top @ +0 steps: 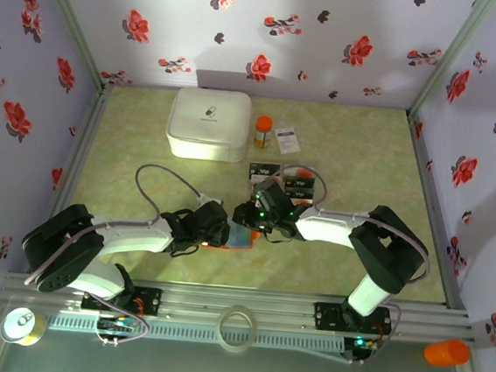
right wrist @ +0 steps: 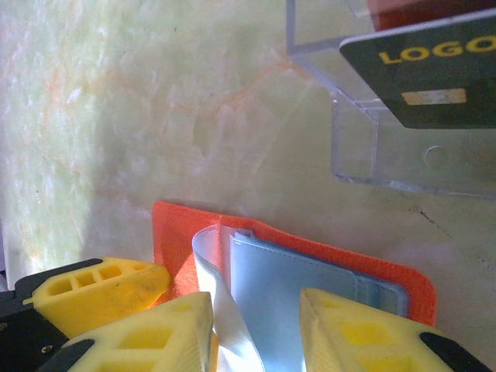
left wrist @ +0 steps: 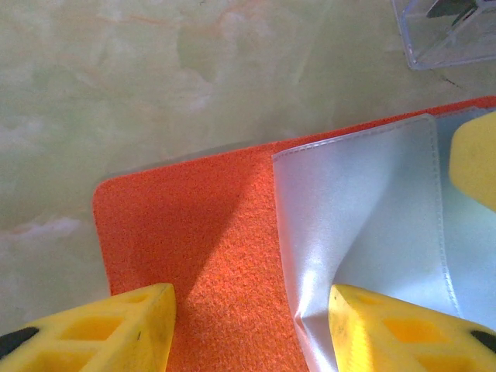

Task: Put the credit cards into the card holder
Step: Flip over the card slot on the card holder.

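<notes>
From above, a pale green marbled table (top: 366, 145) carries a rounded white plastic box (top: 208, 122), an orange-capped bottle (top: 263, 132) and dark credit cards (top: 299, 184), with both arms meeting near the front edge over the orange-red felt card holder (top: 241, 239). The left wrist view adds that the holder lies open, light blue lining up. The left claw (left wrist: 248, 310) is half open and grips nothing, one yellow finger (left wrist: 85, 333) at the orange felt and the other creasing a pale flap. The right wrist view shows the right claw (right wrist: 254, 310) partly open either side of the blue pocket, holding nothing, and beyond it a clear plastic stand (right wrist: 356, 147) containing a dark card with yellow "LOGO" print (right wrist: 434, 70).
</notes>
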You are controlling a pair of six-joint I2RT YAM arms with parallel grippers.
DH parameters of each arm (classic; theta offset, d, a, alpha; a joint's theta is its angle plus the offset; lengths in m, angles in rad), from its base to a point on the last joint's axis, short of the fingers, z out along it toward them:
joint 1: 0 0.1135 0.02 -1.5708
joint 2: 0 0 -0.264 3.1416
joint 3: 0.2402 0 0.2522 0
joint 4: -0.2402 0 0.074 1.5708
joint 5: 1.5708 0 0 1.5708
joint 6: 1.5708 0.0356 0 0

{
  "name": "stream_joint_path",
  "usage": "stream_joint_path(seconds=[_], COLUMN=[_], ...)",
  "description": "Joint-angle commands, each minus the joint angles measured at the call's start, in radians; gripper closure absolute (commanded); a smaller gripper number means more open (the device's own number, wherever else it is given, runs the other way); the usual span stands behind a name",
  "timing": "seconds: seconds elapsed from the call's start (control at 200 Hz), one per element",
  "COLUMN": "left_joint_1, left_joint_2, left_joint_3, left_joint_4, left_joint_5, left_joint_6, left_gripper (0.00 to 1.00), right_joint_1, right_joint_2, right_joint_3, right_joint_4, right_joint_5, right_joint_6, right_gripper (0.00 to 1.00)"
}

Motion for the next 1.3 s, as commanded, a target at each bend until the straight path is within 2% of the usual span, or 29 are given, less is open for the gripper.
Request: stream_joint_path(seconds=[0.0,0.305,0.395,0.55,0.715,0.825,1.1,1.295], left_joint_1=[-0.013,-0.013,-0.014,-0.013,-0.006,0.023,0.118,0.167], left_joint_2=[0.012,0.005,-0.005,-0.063,-0.206,-0.305,-0.473,-0.535], left_joint_3=[-0.013,-0.012,-0.013,-0.015,-0.028,-0.042,-0.092,-0.125], left_joint_4=[-0.022,-0.022,-0.026,-0.039,-0.069,-0.091,-0.143,-0.161], left_joint_5=[0.017,0.015,0.014,-0.004,-0.055,-0.076,-0.069,-0.056], left_joint_6=[0.014,0.014,0.013,0.011,-0.002,-0.025,-0.084,-0.103], left_gripper=[0.46,0.45,0.42,0.27,0.09,0.03,0.0,0.0], right_joint_1=[-0.011,-0.014,-0.014,-0.013,-0.009,0.001,0.06,0.089], right_joint_2=[0.019,0.094,0.094,0.066,0.036,0.021,0.027,0.102], right_joint_3=[0.03,0.057,0.052,0.034,0.013,0.007,0.051,0.112], right_joint_4=[0.024,0.113,0.124,0.141,0.175,0.197,0.187,0.216], right_joint_5=[-0.022,-0.085,-0.091,-0.103,-0.121,-0.135,-0.125,-0.124], right_joint_6=[0.028,0.071,0.08,0.1,0.138,0.152,0.17,0.194], right_gripper=[0.64,0.64,0.63,0.63,0.59,0.57,0.51,0.5])
